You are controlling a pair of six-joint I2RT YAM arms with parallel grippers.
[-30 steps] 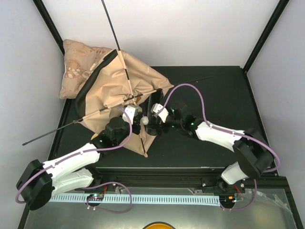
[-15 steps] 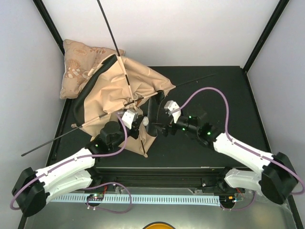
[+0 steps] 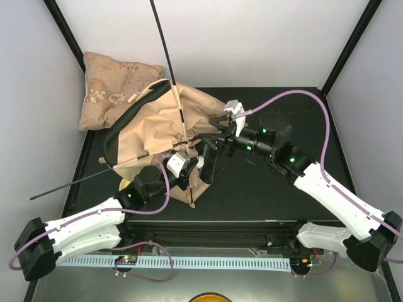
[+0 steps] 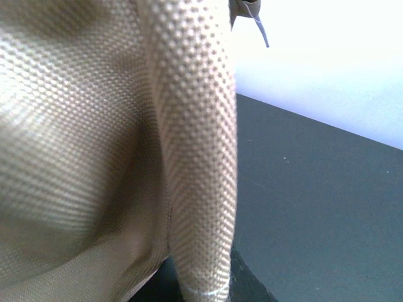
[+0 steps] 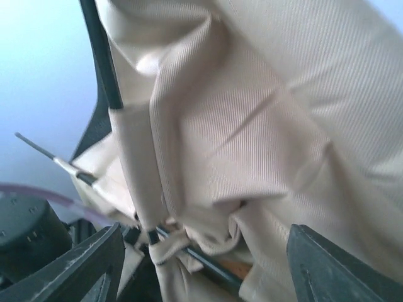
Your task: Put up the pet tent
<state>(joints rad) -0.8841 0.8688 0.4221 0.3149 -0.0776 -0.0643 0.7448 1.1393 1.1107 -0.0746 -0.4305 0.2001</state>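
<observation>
Right claw point(image 3: 213, 143) is spread open, jaws either side of the tent's point(image 3: 157, 126) bunched tan fabric, coming in from 3 o'clock; left claw point(image 3: 189, 167) is closed and buried in the fabric at 6, can't tell if it's pinching any; tent's crumpled on the table's point(image 3: 271, 189) 10 o'clock side; one pole point(image 3: 160, 38) pokes toward 12, another point(image 3: 69, 184) toward 8; cushion point(image 3: 107, 82) touches it at 11.

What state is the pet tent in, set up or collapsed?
Collapsed: the pet tent lies crumpled on the table, poles sticking out unbent.
</observation>
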